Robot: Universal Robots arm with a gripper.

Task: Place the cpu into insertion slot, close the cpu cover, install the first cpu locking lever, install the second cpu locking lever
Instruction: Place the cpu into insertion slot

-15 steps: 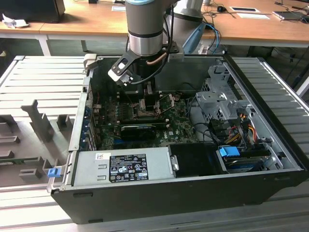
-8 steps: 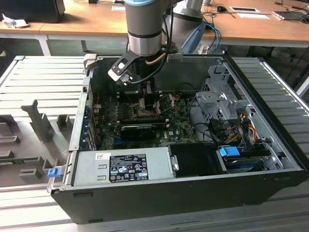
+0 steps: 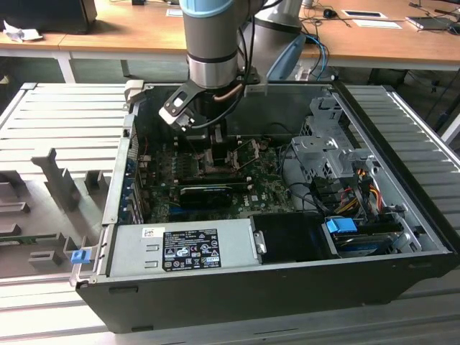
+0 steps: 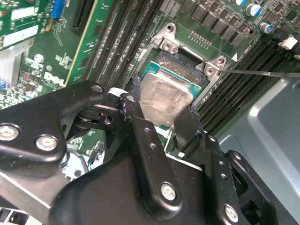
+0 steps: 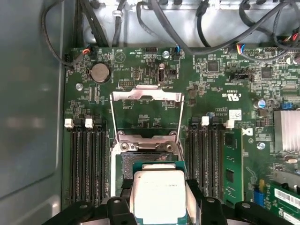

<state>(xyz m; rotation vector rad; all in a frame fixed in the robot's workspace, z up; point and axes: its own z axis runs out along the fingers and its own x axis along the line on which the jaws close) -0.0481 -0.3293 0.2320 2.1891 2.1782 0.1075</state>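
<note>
My gripper [image 4: 165, 123] is shut on the cpu [image 4: 166, 99], a pale silver square chip with a green edge, held by two opposite sides between the black fingers [image 4: 136, 119]. The cpu [image 5: 159, 194] sits right over the insertion slot [image 5: 140, 161], the dark socket with a metal frame in the green motherboard; I cannot tell whether it touches the socket. The cpu cover [image 5: 146, 96] is flipped open, lying back beyond the socket. A thin locking lever [image 4: 262, 73] sticks out beside the socket. In the exterior view the gripper [image 3: 215, 144] reaches down into the open computer case [image 3: 402, 237].
Memory slots [image 5: 86, 159] run along both sides of the socket. A long black card [image 3: 208, 192] lies across the board near the socket. The power supply [image 3: 180, 248] and a drive cage [image 3: 327, 154] stand in the case. Cables [image 5: 154, 21] hang along the case wall.
</note>
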